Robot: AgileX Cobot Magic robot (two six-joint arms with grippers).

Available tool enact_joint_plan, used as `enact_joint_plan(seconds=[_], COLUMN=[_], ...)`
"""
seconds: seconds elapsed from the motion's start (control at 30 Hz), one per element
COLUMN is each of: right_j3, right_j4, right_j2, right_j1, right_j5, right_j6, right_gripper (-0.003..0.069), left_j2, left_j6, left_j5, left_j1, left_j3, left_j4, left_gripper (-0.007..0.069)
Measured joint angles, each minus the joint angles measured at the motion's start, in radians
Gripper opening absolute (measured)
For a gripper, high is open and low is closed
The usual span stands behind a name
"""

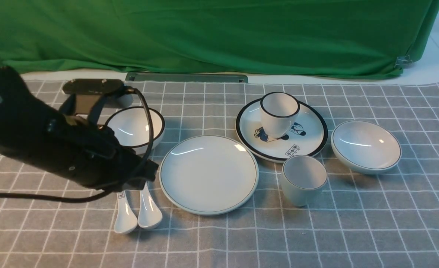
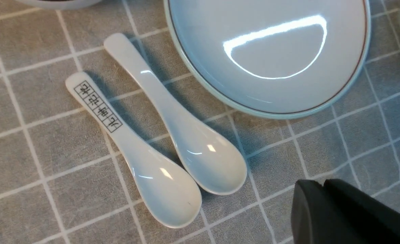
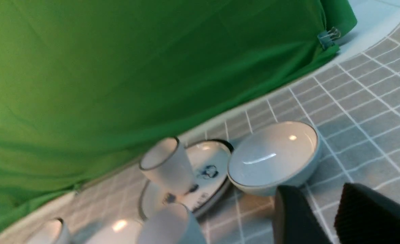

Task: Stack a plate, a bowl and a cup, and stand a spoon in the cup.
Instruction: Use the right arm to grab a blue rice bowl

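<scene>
The plain plate (image 1: 209,174) lies mid-table. The thin-rimmed cup (image 1: 304,179) stands upright to its right. The shallow bowl (image 1: 366,146) sits further right. The plain spoon (image 1: 149,213) lies left of the plate, beside a marked spoon (image 1: 125,216). My left arm hangs over their handles. In the left wrist view my left gripper (image 2: 319,183) is shut and empty, above the cloth near the plain spoon (image 2: 186,135) and the plate (image 2: 271,98). In the right wrist view my right gripper (image 3: 318,190) is open and empty, away from the bowl (image 3: 274,157); the cup (image 3: 171,225) shows blurred.
A black-rimmed cup (image 1: 279,111) stands on a cartoon plate (image 1: 308,143) behind the thin-rimmed cup. A deeper black-rimmed bowl (image 1: 135,128) sits behind the spoons, partly hidden by my left arm. A green curtain closes the back edge.
</scene>
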Motion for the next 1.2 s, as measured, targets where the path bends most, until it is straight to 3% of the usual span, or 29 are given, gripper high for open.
enact_joint_plan(seconds=[0.13, 0.23, 0.4, 0.5, 0.63, 0.83, 1.0, 1.2], right_j3=[-0.094, -0.274, -0.565, -0.623, -0.647, -0.647, -0.647, -0.647], right_j4=[0.004, 0.004, 0.005, 0.005, 0.005, 0.005, 0.005, 0.005], right_j2=[0.037, 0.14, 0.375, 0.442, 0.536, 0.574, 0.575, 0.575], right_j1=[0.048, 0.114, 0.22, 0.252, 0.3, 0.311, 0.311, 0.311], right_j5=[0.171, 0.365, 0.619, 0.655, 0.664, 0.668, 0.668, 0.672], right_j6=[-0.022, -0.193, -0.404, -0.446, -0.469, -0.5, -0.512, -0.52], right_gripper=[0.0153, 0.0106, 0.01, 0.0101, 0.0104, 0.0108, 0.0115, 0.0124], left_j2=[0.065, 0.12, 0.267, 0.323, 0.403, 0.477, 0.523, 0.576], left_j6=[-0.043, -0.082, -0.114, -0.156, -0.243, -0.274, -0.301, -0.311], left_j5=[0.009, 0.023, 0.048, 0.049, 0.045, 0.007, -0.017, -0.026], left_j1=[0.0, 0.0, 0.002, 0.01, 0.039, 0.041, 0.041, 0.041], left_j3=[-0.043, -0.073, -0.124, -0.147, -0.205, -0.245, -0.266, -0.292], left_j4=[0.008, 0.041, 0.133, 0.161, 0.21, 0.216, 0.234, 0.253], left_gripper=[0.0017, 0.0017, 0.0062, 0.0101, 0.0221, 0.0346, 0.0369, 0.0324])
